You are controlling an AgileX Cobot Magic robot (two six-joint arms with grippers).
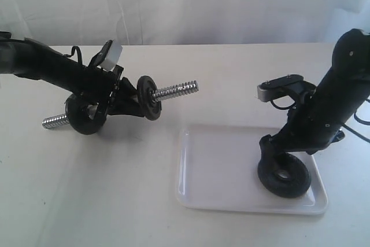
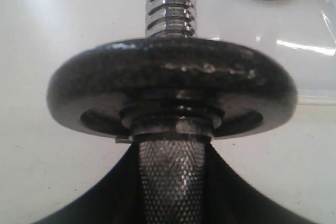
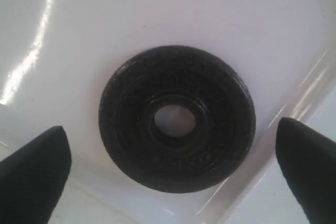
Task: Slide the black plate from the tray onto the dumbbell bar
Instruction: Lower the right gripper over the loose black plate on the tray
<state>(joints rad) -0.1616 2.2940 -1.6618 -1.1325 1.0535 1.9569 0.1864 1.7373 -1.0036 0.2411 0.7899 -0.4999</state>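
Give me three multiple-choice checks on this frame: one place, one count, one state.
1. Where does the black plate lie?
A) flat on the tray
B) held in the air
C) on edge outside the tray

2. How many black discs show in the exterior view?
A) one
B) two
C) three

3. How is the right pincer?
A) shut on the plate
B) open over the plate
C) shut and empty

Answers:
1 A: the plate lies flat inside the tray rim.
2 C: two other discs sit on the dumbbell bar, plus the plate.
3 B: its fingers stand apart either side of the plate.
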